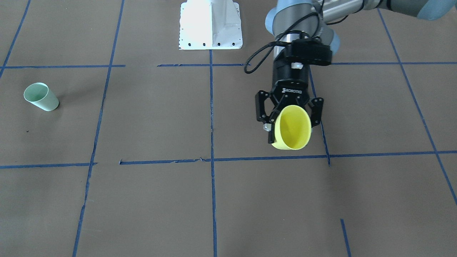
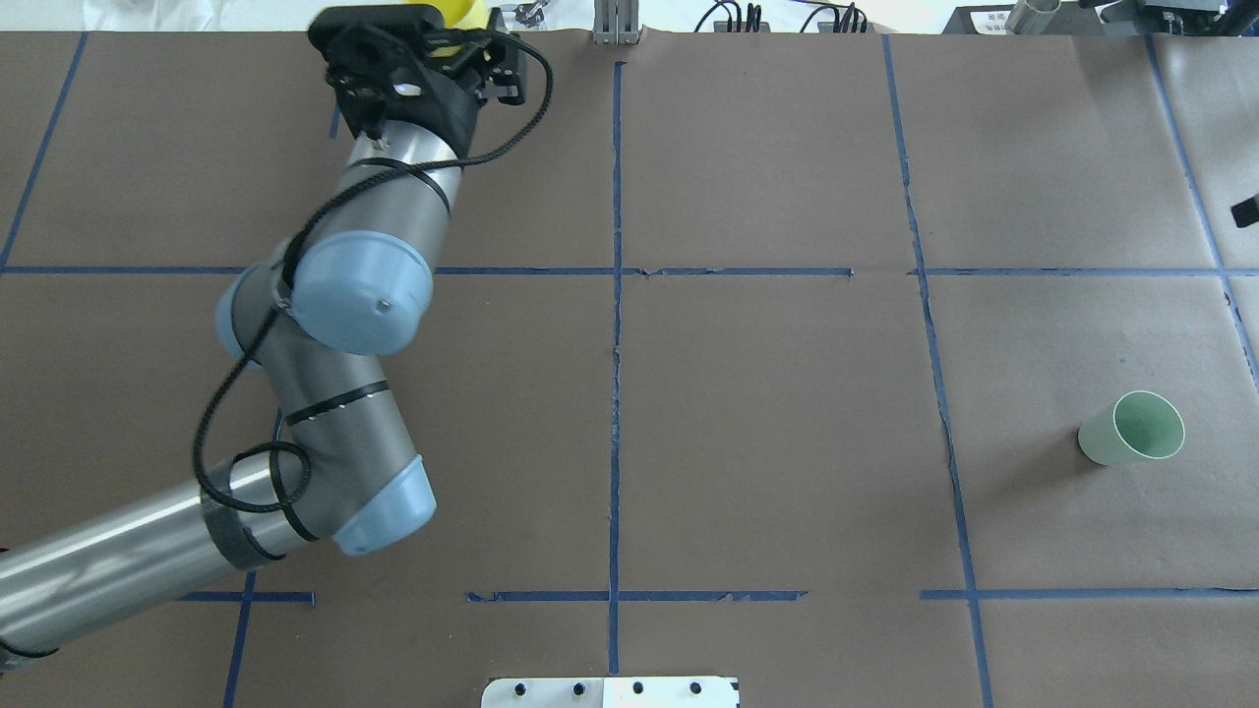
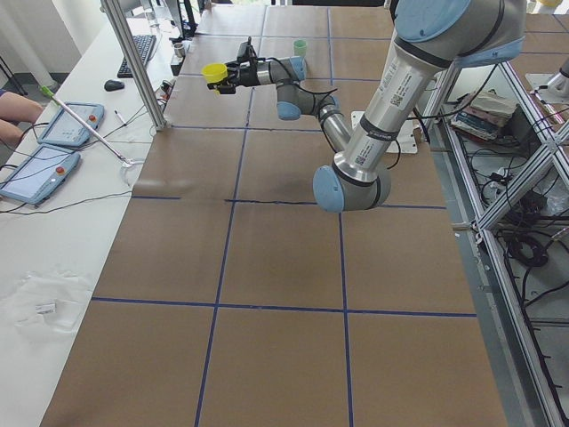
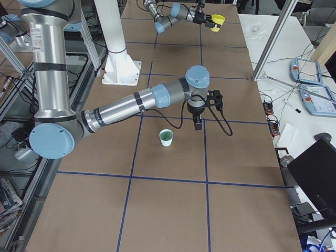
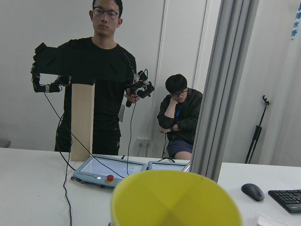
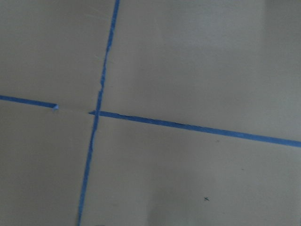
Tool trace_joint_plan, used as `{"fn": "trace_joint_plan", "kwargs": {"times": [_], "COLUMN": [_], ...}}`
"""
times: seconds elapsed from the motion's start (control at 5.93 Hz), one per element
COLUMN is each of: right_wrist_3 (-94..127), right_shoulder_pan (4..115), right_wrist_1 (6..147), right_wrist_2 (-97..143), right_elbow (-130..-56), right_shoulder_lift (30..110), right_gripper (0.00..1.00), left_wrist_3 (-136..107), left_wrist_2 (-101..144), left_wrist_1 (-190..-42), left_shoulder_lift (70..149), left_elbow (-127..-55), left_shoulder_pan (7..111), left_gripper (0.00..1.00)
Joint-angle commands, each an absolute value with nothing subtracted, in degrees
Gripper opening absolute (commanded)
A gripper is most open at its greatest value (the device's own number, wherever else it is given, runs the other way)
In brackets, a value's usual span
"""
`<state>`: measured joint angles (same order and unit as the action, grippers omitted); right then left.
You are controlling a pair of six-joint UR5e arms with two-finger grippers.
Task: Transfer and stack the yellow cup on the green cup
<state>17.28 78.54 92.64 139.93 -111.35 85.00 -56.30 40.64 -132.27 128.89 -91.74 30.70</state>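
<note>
My left gripper is shut on the yellow cup and holds it in the air over the table. The cup is upright, with its mouth facing up. The yellow cup fills the bottom of the left wrist view, and a sliver of it shows in the overhead view. The green cup stands alone far off on the robot's right side. My right gripper hangs near the green cup; it is open.
The white robot base plate sits at the middle of the robot's edge. Blue tape lines grid the brown table. Past the far edge stand a metal post, teach pendants and two people.
</note>
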Motion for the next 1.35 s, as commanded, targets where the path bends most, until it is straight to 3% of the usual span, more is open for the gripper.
{"fn": "trace_joint_plan", "kwargs": {"times": [0.0, 0.34, 0.51, 0.68, 1.01, 1.18], "right_wrist_3": [24.51, 26.78, 33.77, 34.10, 35.85, 35.95], "right_shoulder_pan": [71.76, 66.83, 63.14, 61.71, 58.56, 55.84], "right_wrist_1": [98.82, 119.46, 119.53, 119.97, 120.50, 120.50], "right_wrist_2": [139.66, 138.61, 137.04, 137.02, 137.28, 137.02], "right_elbow": [-111.45, -110.40, -109.17, -103.33, -84.30, -79.50], "right_shoulder_lift": [74.59, 56.68, 52.16, 46.03, 30.14, 25.80], "right_gripper": [1.00, 1.00, 1.00, 1.00, 1.00, 1.00], "left_wrist_3": [-56.42, -56.51, -58.08, -59.14, -59.15, -59.24], "left_wrist_2": [34.46, 31.64, 31.64, 31.64, 30.41, 30.41], "left_wrist_1": [-130.27, -129.11, -129.11, -129.11, -129.11, -129.11], "left_shoulder_lift": [134.62, 137.19, 137.55, 139.46, 139.57, 139.57], "left_elbow": [-85.29, -82.18, -80.35, -77.55, -77.17, -77.17], "left_shoulder_pan": [26.21, 23.30, 22.77, 22.68, 21.10, 20.75], "left_gripper": [0.35, 0.35, 0.35, 0.35, 0.35, 0.35]}}
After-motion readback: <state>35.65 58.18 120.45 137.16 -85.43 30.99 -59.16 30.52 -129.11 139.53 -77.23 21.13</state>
